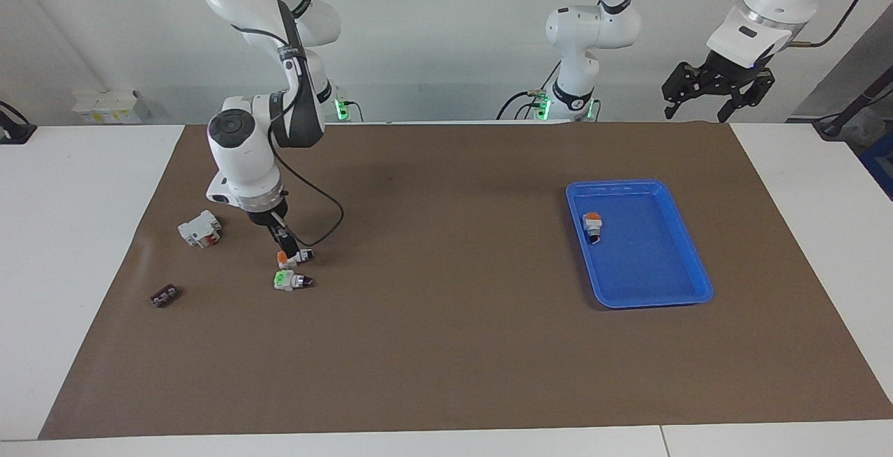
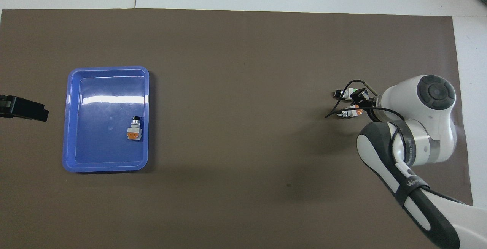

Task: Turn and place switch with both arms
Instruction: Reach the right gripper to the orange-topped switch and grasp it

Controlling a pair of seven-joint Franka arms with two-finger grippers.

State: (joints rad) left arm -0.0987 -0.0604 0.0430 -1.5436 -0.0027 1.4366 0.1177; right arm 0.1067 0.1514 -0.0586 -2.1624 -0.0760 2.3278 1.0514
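Counted across the facing view: one dark part (image 1: 165,296), one white block (image 1: 200,228), two orange switches, one green switch (image 1: 291,280), one blue tray (image 1: 652,301). The dark part and the block lie near the mat (image 1: 446,359) edge at the right arm's end. The right gripper (image 1: 284,242) is low over the switch (image 1: 294,256), fingers released; whether they touch it I cannot tell. The green switch lies just beside the switch, farther from the robots. The mat's middle is open. The second orange switch (image 1: 592,225) lies in the tray. The left gripper (image 1: 715,91) waits raised, fingers released. In the overhead view the right arm hides the block and the dark part.
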